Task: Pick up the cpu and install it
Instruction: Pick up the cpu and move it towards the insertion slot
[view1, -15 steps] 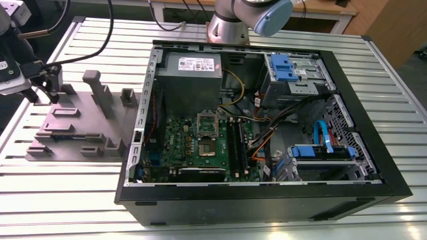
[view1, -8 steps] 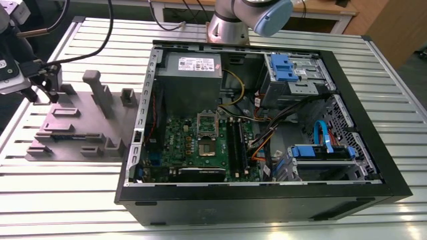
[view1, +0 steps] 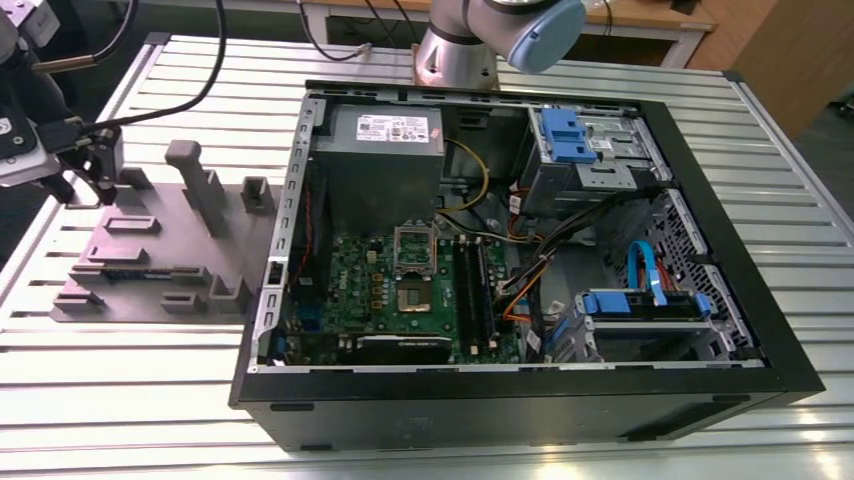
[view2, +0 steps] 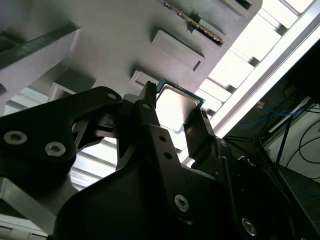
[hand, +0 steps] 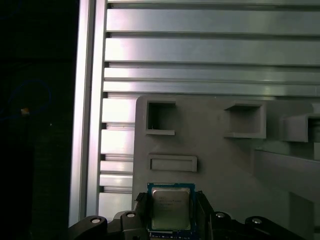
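Note:
The cpu (hand: 170, 207), a small square chip with a shiny metal top and a thin blue-green rim, sits between my two black fingers in both wrist views. My gripper (hand: 170, 216) is shut on the cpu (view2: 176, 106), one finger against each of two opposite edges. In the exterior view the gripper (view1: 83, 188) hangs at the far left, just over the left rear corner of the grey parts holder (view1: 160, 250). The open computer case (view1: 534, 250) lies to the exterior view's right, its green motherboard showing a socket (view1: 414, 272) with the retaining frame lifted.
The grey holder (hand: 225, 165) carries upright posts (view1: 200, 185) and shallow pockets. Everything rests on a slatted aluminium table (view1: 134, 350). Inside the case are a power supply (view1: 387, 135), blue drive cages (view1: 574, 135), memory slots (view1: 474, 285) and loose cables. The arm's base (view1: 461, 50) stands behind the case.

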